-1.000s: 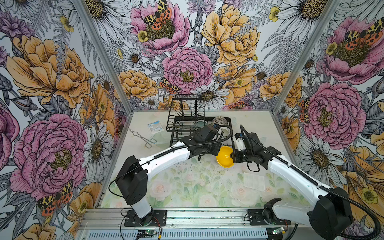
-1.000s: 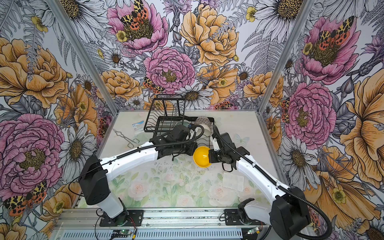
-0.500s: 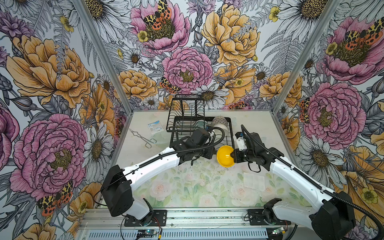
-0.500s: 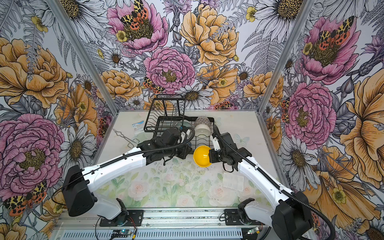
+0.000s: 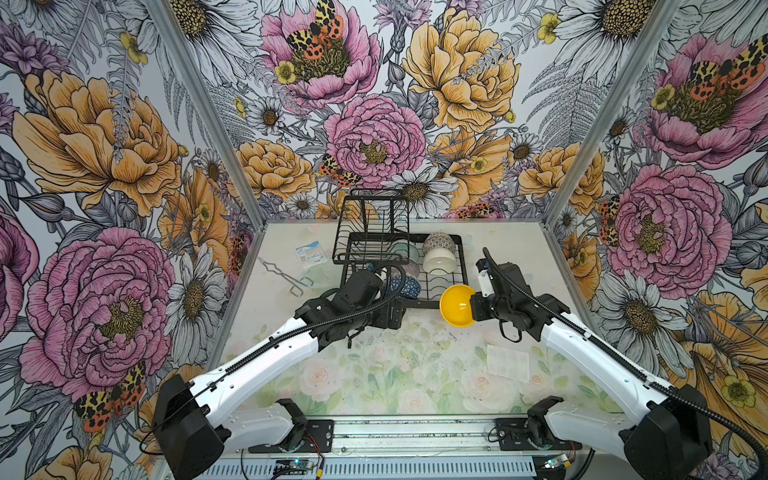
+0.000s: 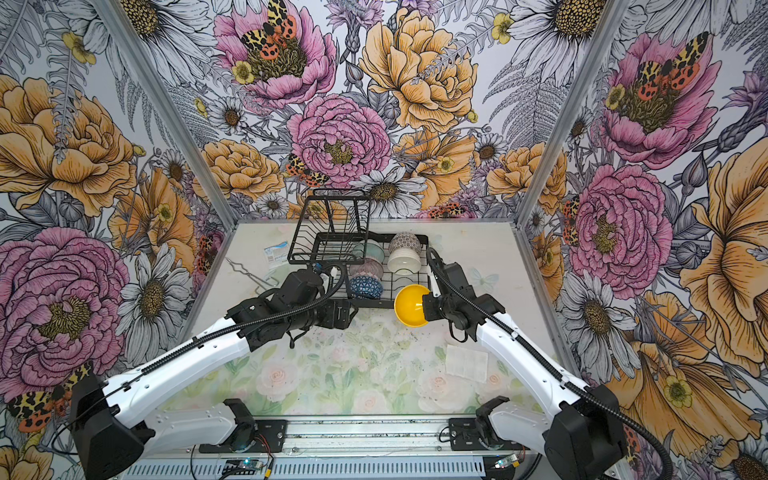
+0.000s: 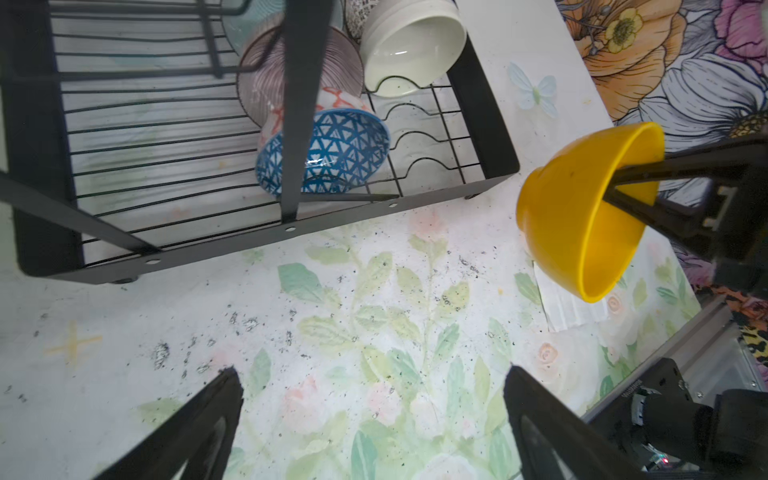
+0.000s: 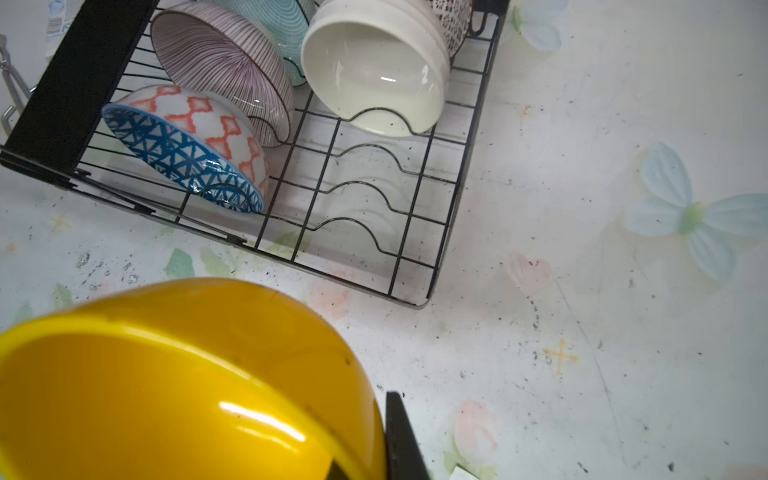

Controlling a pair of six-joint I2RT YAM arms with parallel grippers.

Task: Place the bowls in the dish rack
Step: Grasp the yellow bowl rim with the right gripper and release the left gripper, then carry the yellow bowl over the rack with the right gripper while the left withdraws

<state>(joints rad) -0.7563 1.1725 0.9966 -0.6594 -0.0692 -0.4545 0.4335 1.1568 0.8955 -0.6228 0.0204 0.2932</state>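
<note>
The black wire dish rack (image 5: pixel 462 266) (image 6: pixel 374 303) (image 7: pixel 291 232) (image 8: pixel 453 216) stands at the back of the table. Leaning in its slots are a blue triangle-patterned bowl (image 5: pixel 409 286) (image 6: pixel 365 286) (image 7: pixel 340 153) (image 8: pixel 178 158), a pink lined bowl (image 7: pixel 266 83) (image 8: pixel 224 50), a teal bowl (image 6: pixel 370 251), a cream-white bowl (image 5: pixel 438 262) (image 7: pixel 411 45) (image 8: pixel 374 70) and a black-and-white bowl (image 5: pixel 438 241). My left gripper (image 5: pixel 390 316) (image 7: pixel 374 374) is open and empty, just in front of the rack. My right gripper (image 5: pixel 473 307) (image 8: pixel 374 449) is shut on the rim of a tilted yellow bowl (image 5: pixel 457 305) (image 6: pixel 409 305) (image 7: pixel 573 216) (image 8: pixel 166 395), held above the table off the rack's front right corner.
The rack's raised basket tier (image 5: pixel 374 224) stands over its left half. Metal tongs (image 5: pixel 286 276) and a small packet (image 5: pixel 309 253) lie left of the rack. A pale sheet (image 5: pixel 508 361) lies on the table under the right arm.
My left gripper has opened and moved left, away from the yellow bowl. The blue bowl now leans in the rack. My right gripper still holds the yellow bowl in about the same place.
</note>
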